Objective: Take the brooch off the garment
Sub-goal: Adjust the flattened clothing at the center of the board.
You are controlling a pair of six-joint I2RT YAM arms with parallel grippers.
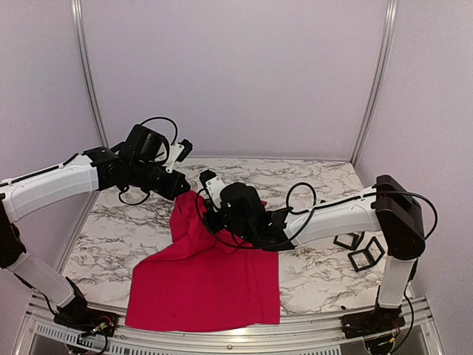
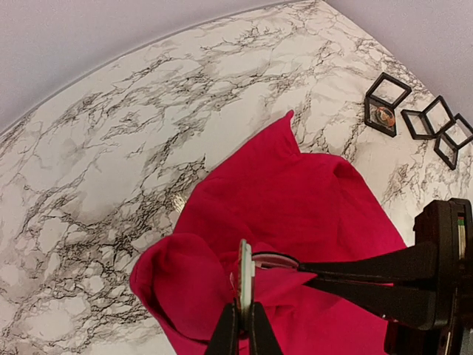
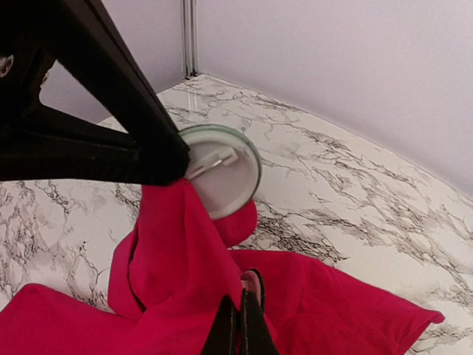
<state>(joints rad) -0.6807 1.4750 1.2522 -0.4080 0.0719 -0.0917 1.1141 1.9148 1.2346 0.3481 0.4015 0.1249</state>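
Both arms share one build. The left arm (image 1: 46,188) and right arm (image 1: 341,214) carry smooth white shells on their long links, with blocky black joints between them. Each base (image 1: 80,316) is black, and thin wires trail beside it. Far from the base, each wrist is a bulky black block with a small white bracket. A black cable (image 1: 160,122) loops off the left wrist, and a second cable (image 1: 299,194) loops off the right. The left pincer (image 2: 242,314) and right pincer (image 3: 238,307) have slim, black, tapering fingers (image 2: 369,265).

Top view: high, behind, looking down at table (image 1: 318,177). Wrist views: close, sharing garment (image 2: 295,192).
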